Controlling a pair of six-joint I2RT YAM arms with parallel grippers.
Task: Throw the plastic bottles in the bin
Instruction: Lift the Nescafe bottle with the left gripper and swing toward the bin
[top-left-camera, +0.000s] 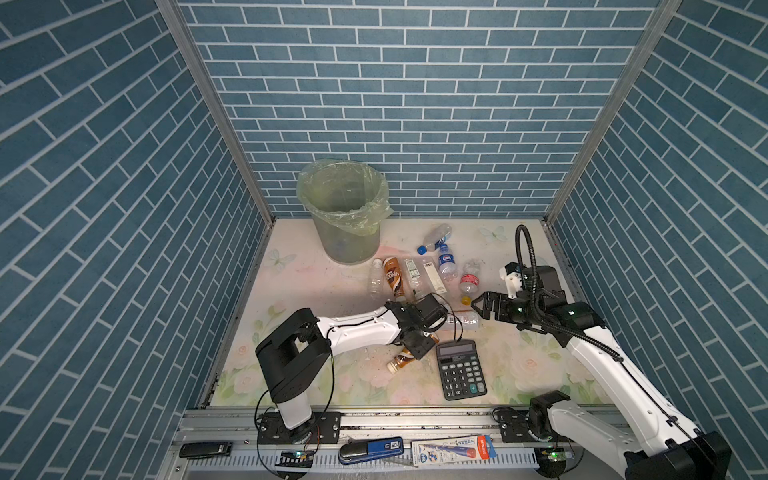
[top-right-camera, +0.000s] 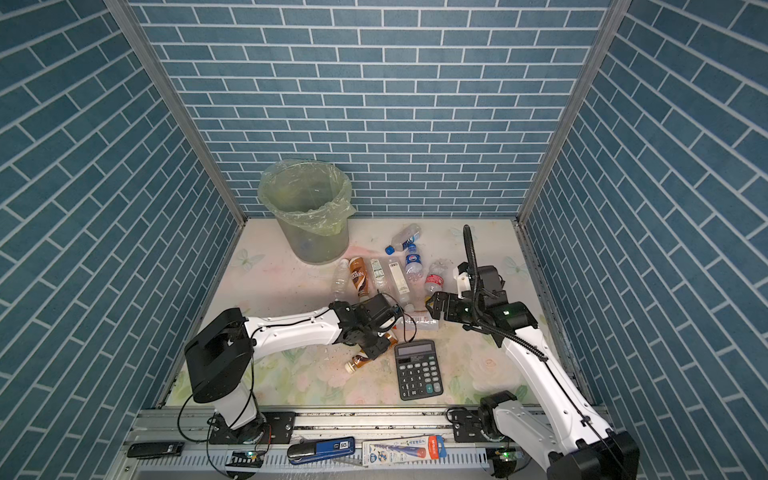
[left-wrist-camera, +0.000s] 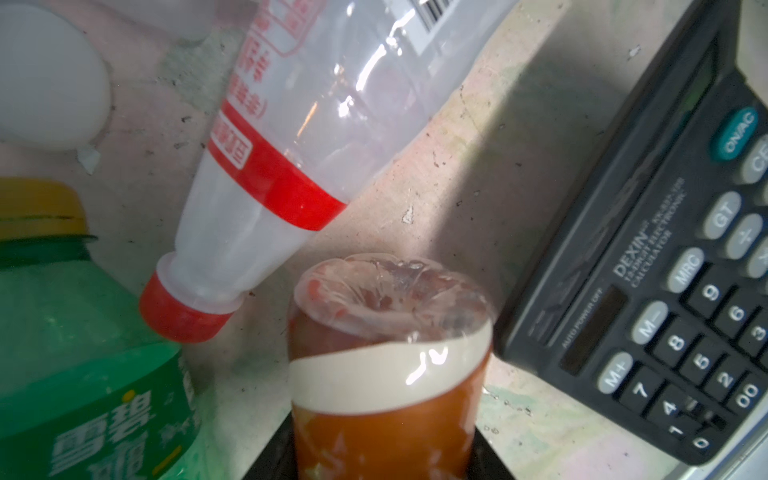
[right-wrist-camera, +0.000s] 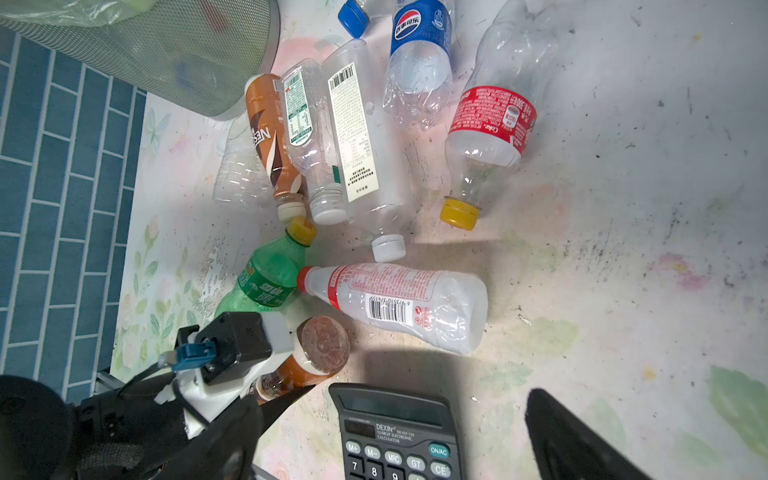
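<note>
**Left gripper on the brown bottle, right gripper wide open**

In both top views I see the round grey-green bin (top-left-camera: 345, 237), lined with a pale green bag, standing at the far left of the floral tabletop (top-left-camera: 316, 374). The plastic bottles (top-left-camera: 415, 274) lie clustered just to its right. The left gripper (top-left-camera: 417, 347) is low over a brown plastic bottle with a cream band (top-left-camera: 402, 360), just left of the black calculator (top-left-camera: 460, 370). The right gripper (top-left-camera: 478, 308) hovers at the cluster's near right with its jaws spread wide, holding nothing.

From the left wrist, the 2 black fingers (left-wrist-camera: 278, 457) press the brown bottle's sides. A green bottle (left-wrist-camera: 83, 353) and a clear red-capped bottle (left-wrist-camera: 299, 145) lie beside it.

From the right wrist, the other bottles lie between those 3 and the bin.
</note>
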